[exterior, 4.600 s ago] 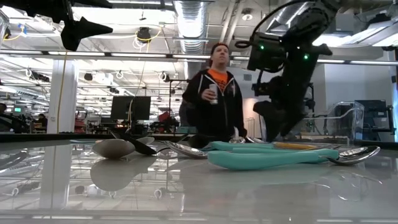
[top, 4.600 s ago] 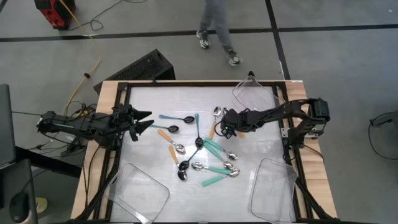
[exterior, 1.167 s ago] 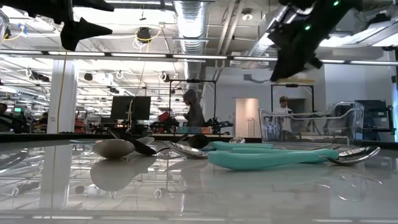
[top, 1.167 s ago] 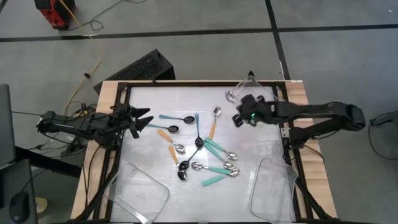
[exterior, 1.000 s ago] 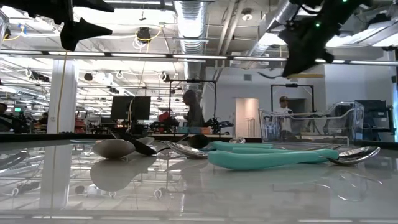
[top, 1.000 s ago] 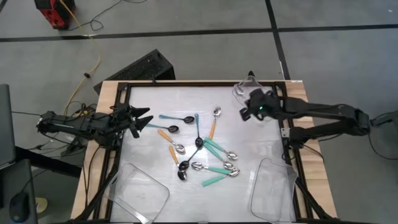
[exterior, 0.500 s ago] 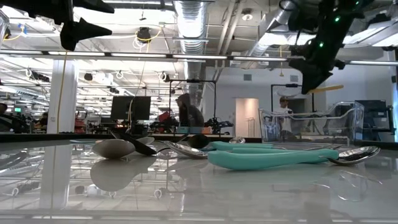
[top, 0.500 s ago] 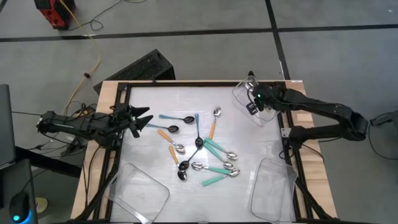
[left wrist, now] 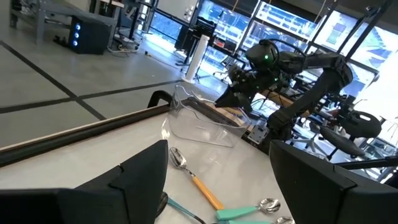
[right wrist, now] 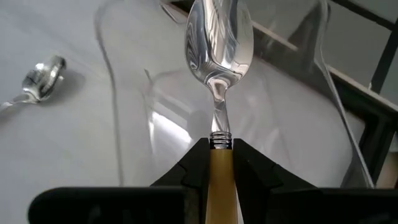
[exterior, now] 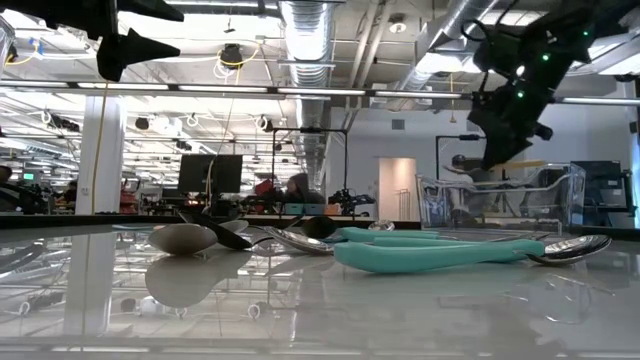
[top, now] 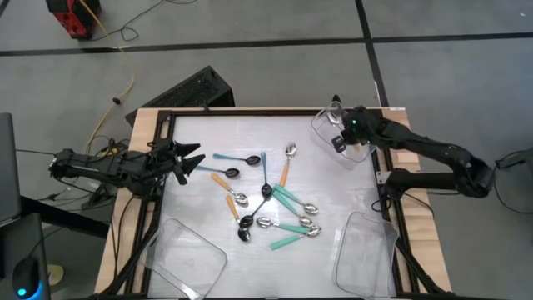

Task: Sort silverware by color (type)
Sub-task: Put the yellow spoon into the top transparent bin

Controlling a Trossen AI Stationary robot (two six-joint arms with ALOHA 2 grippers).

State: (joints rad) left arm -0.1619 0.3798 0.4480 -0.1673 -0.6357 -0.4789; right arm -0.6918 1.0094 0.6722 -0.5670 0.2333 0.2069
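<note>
A: Where is the right gripper?
B: At the far right corner of the table, hovering over the clear plastic tray there. Its dark fingers are pinched on the handle of an orange-handled spoon.

A: What does that spoon look like?
B: A smooth, matte orange handle, a ribbed metal collar, then a thin neck widening into a polished oval bowl. The bowl mirrors the room and points out past the fingertips, above the tray.

A: And the tray?
B: Transparent, glossy, with rounded corners and upright walls. Two more clear trays sit at the near edge, one at the near left and one at the near right.

A: What about the left gripper?
B: It waits at the left side of the table, above the surface, its pointed black fingers spread wide with nothing between them.

A: Where is the rest of the silverware?
B: Scattered mid-table on the pale, reflective top. Thin blue-handled spoons with black bowls lie towards the far left of the cluster, one long one running near to far. Other orange spoons lie among them, and one sits on the far right of the group. The wide teal-handled spoons with shiny silver bowls crowd the near right; in the low view one broad teal handle lies flat nearest the camera.
</note>
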